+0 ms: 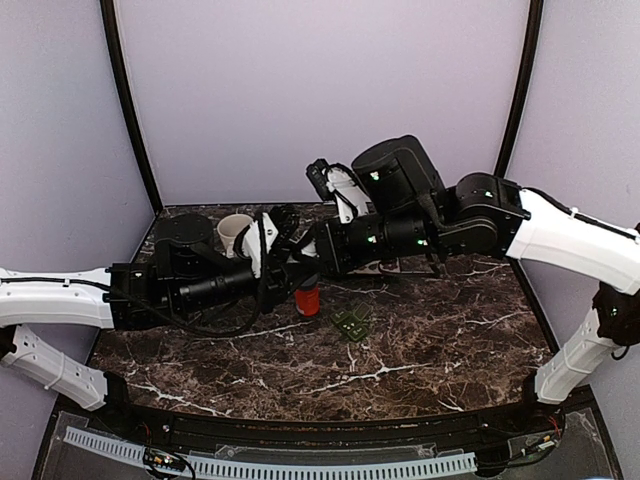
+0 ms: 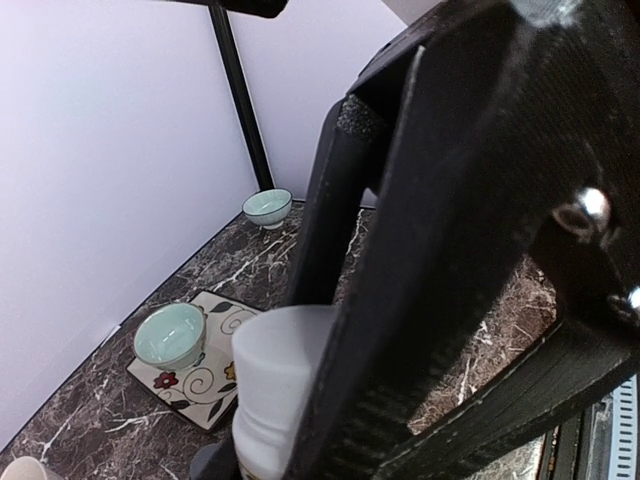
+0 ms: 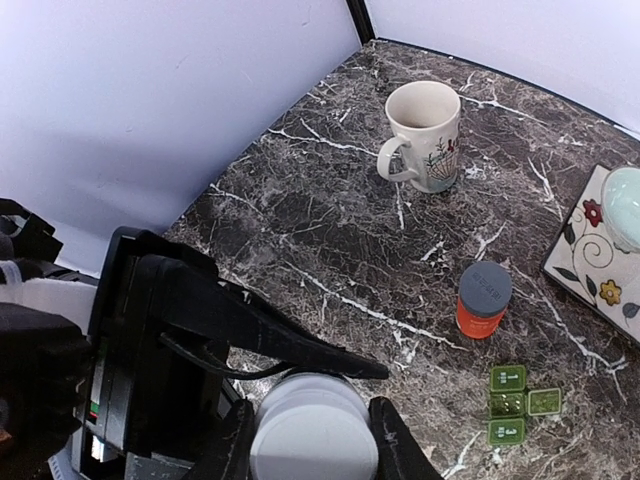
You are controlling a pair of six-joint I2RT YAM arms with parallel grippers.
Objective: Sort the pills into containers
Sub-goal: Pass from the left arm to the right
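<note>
A bottle with a white cap hangs above the table's middle. My left gripper is opening around its body, and the cap shows between the dark fingers. My right gripper is shut on the cap, one finger on each side. The dark green containers lie on the marble, also seen in the top view. An orange bottle with a grey lid stands upright beside them. No pills are in view.
A beige mug stands at the back left. A pale green bowl sits on a patterned tile; another bowl is by the back wall. Both arms cross over the table's middle.
</note>
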